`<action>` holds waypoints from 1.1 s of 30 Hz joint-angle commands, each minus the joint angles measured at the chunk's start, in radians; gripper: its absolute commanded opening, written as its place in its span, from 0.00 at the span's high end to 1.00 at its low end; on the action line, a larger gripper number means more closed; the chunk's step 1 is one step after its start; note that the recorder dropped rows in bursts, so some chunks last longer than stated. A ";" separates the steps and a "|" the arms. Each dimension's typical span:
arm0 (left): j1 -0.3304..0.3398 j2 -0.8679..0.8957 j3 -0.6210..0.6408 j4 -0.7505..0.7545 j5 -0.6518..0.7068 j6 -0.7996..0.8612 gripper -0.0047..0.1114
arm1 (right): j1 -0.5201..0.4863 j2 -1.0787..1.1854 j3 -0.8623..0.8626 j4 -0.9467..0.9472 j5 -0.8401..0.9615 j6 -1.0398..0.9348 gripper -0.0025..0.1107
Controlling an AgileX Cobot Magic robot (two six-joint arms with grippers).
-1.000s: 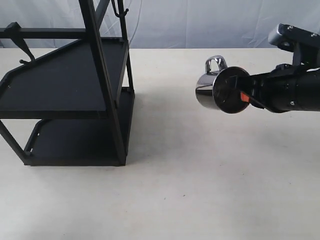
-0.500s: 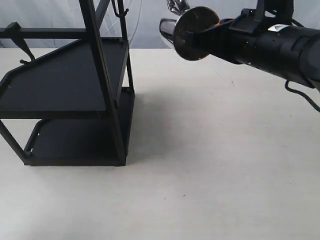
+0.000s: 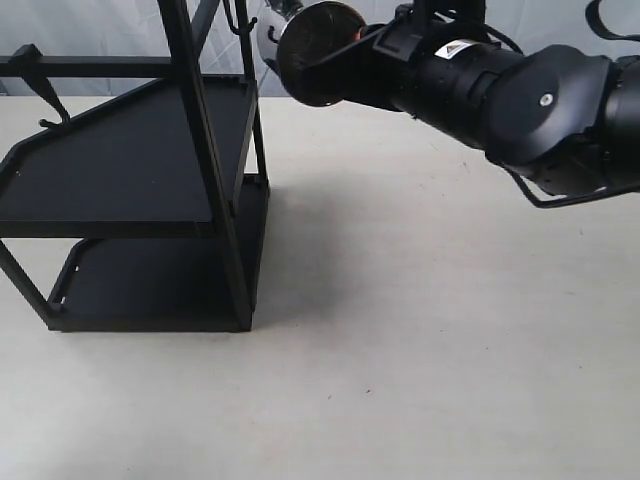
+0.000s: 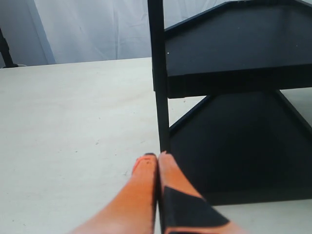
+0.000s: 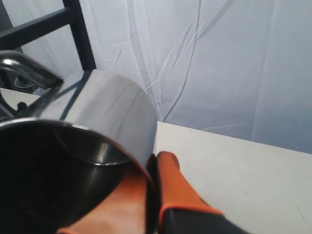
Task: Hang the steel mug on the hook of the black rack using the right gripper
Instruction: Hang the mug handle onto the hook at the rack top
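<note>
The steel mug (image 3: 300, 45) hangs in the air on its side at the top of the exterior view, its dark mouth facing the camera. My right gripper (image 3: 352, 52) is shut on its rim, one finger inside and one outside the wall. The mug sits just right of the black rack (image 3: 150, 160) and close to the thin hook (image 3: 243, 24) on the upright. The right wrist view shows the mug (image 5: 112, 112), its handle (image 5: 27, 68) and the gripper (image 5: 152, 163) pinching the wall. My left gripper (image 4: 157, 157) is shut and empty beside a rack post (image 4: 158, 73).
A thicker slanted peg with a curled end (image 3: 40, 92) sticks out at the rack's far left. The pale tabletop (image 3: 430, 330) stretches to the right of the rack. A white cloth backdrop (image 3: 330, 75) hangs behind the table.
The right arm has carried the mug up and to the left, from mid-table height to the rack's upper post near the hook. The rack has stayed in place.
</note>
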 commanded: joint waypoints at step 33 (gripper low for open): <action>-0.002 0.004 -0.002 0.005 -0.008 -0.004 0.96 | 0.061 0.124 -0.039 -0.061 0.043 -0.004 0.98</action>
